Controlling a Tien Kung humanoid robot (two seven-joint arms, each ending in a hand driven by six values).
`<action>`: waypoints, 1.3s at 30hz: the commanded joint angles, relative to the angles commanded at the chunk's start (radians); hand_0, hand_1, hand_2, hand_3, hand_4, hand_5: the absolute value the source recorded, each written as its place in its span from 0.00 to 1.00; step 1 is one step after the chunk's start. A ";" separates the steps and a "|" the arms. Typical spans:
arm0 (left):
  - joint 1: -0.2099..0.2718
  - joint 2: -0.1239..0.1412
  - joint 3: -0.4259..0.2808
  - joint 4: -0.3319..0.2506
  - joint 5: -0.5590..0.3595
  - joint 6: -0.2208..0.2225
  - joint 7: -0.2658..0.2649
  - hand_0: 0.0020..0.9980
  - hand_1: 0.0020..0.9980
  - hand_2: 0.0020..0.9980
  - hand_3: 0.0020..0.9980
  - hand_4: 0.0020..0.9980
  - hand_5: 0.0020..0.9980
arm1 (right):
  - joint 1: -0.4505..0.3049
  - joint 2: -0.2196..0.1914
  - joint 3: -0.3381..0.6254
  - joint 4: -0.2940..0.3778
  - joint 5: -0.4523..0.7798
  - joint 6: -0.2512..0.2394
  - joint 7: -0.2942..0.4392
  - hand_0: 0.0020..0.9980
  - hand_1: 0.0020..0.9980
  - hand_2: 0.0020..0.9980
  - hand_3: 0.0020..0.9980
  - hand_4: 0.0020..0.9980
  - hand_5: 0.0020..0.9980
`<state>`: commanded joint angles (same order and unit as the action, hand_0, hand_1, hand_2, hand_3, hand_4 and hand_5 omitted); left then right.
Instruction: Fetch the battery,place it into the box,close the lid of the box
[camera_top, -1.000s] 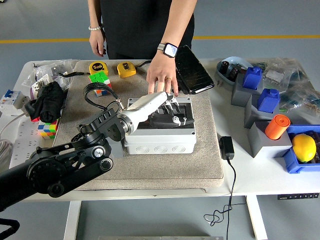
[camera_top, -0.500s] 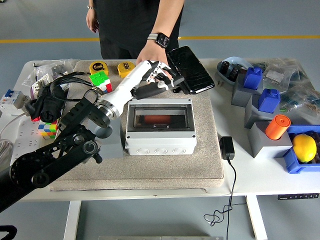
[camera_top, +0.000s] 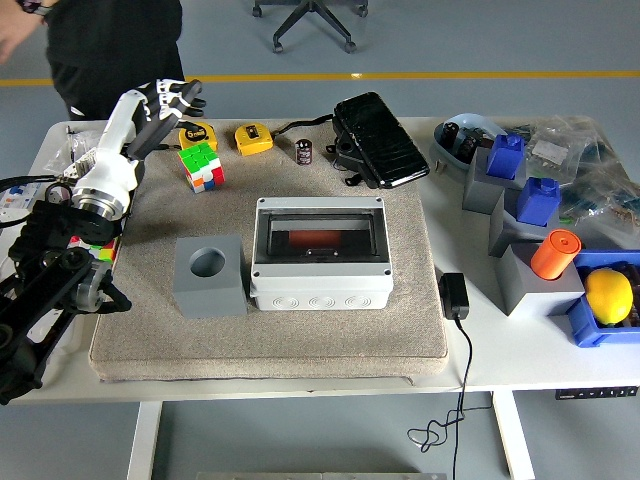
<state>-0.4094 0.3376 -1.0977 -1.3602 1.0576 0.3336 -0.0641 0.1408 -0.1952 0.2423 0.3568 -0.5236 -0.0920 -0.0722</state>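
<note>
the left hand (camera_top: 168, 98) is raised over the far left of the bench (camera_top: 520, 350), its fingers (camera_top: 190, 97) loosely spread and slightly curled, holding nothing and touching nothing. its white forearm slopes up and away from the black arm joints, which sit at the bench's left edge. the right hand is out of sight.

the box (camera_top: 319, 252) sits in the middle of the grey mat (camera_top: 400, 310), its clear lid (camera_top: 318, 238) down. an orange-red battery (camera_top: 312, 240) shows through the lid, lying inside the box. one grey block (camera_top: 210, 276) with a round hole stands just left of the box, touching it or nearly so.

behind the box, toward the far edge, lie two yellow tape measures (camera_top: 253, 138), one small dark cylinder (camera_top: 304, 151) and one black flat device (camera_top: 378, 139) set at a slant. one rubik's cube (camera_top: 201, 165) stands just in front of the left tape measure, below the raised hand.

right of the box, off the mat, one black power adapter (camera_top: 453, 296) lies with its cord hanging over the near edge. further right stand grey holders carrying two blue blocks (camera_top: 537, 200) and one orange cylinder (camera_top: 554, 253), and one lemon (camera_top: 608, 295) sits in a blue tray.

a person (camera_top: 95, 40) in black stands at the far left corner.
</note>
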 joint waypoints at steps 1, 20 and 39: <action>0.009 0.001 -0.019 0.005 0.001 -0.013 0.002 0.56 0.62 0.60 0.59 0.97 0.69 | 0.000 -0.001 0.001 0.000 0.000 0.000 0.000 0.74 0.70 0.71 0.73 1.00 0.62; 0.106 0.021 -0.229 -0.011 -0.021 -0.044 -0.001 0.41 0.54 0.55 0.55 0.93 0.59 | 0.008 0.001 0.000 -0.005 0.006 0.002 -0.004 0.74 0.70 0.71 0.73 1.00 0.62; 0.116 0.028 -0.294 -0.038 -0.010 -0.053 0.010 0.39 0.52 0.55 0.55 0.92 0.55 | 0.012 0.000 -0.006 -0.003 0.001 0.003 -0.004 0.74 0.71 0.71 0.73 1.00 0.62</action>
<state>-0.2930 0.3660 -1.3918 -1.3982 1.0471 0.2806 -0.0542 0.1529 -0.1951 0.2362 0.3541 -0.5230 -0.0892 -0.0760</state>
